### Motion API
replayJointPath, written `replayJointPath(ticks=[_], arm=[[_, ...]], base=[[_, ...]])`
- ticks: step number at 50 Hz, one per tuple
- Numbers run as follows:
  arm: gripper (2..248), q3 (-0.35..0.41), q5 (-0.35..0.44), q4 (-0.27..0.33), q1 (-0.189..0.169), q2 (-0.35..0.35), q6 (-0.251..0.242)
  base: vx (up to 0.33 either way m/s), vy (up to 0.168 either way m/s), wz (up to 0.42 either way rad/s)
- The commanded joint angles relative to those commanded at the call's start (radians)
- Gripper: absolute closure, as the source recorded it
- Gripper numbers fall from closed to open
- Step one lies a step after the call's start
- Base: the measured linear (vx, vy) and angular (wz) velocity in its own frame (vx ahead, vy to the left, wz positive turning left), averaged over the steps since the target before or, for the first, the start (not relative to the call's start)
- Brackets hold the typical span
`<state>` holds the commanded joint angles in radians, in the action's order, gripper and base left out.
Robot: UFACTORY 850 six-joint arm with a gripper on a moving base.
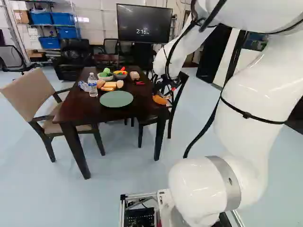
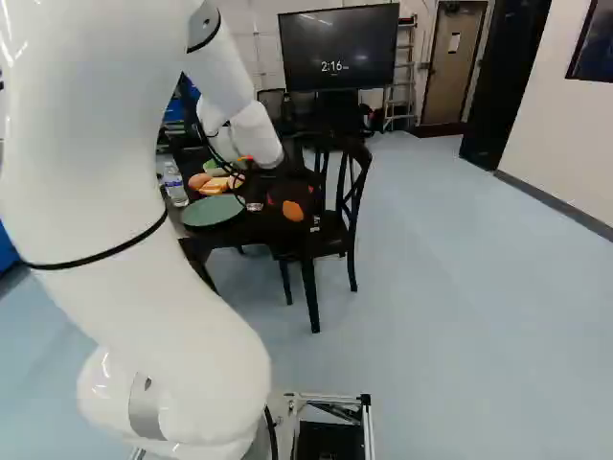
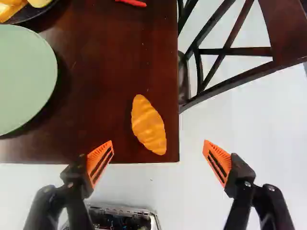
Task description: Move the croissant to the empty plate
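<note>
The croissant lies near the edge of the table, just ahead of the gripper, its fingers wide apart and empty. The green plate sits past one finger. Crooked fingers could bump the table or knock the croissant off.

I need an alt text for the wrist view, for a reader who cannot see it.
Open gripper with orange pads, pointing toward a croissant that lies near the corner of a dark table. Part of an empty green plate shows on the same table, and a chair stands beside it.
</note>
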<state>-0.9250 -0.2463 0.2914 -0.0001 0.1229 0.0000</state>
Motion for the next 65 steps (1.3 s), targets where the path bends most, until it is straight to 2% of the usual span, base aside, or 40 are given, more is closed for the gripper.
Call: replayJointPath(ticks=[13, 32, 50, 65], arm=[[3, -0.064, -0.124, 0.000, 0.004, 0.025, 0.000], [3, -0.164, -0.279, 0.000, 0.014, 0.112, 0.000], [3, -0.258, -0.279, 0.000, 0.026, 0.189, 0.000], [3, -0.296, -0.279, 0.000, 0.063, 0.225, 0.000]], base=[[0.000, 0.000, 0.000], [0.000, 0.000, 0.000], [0.000, 0.000, 0.000], [0.000, 0.000, 0.000]])
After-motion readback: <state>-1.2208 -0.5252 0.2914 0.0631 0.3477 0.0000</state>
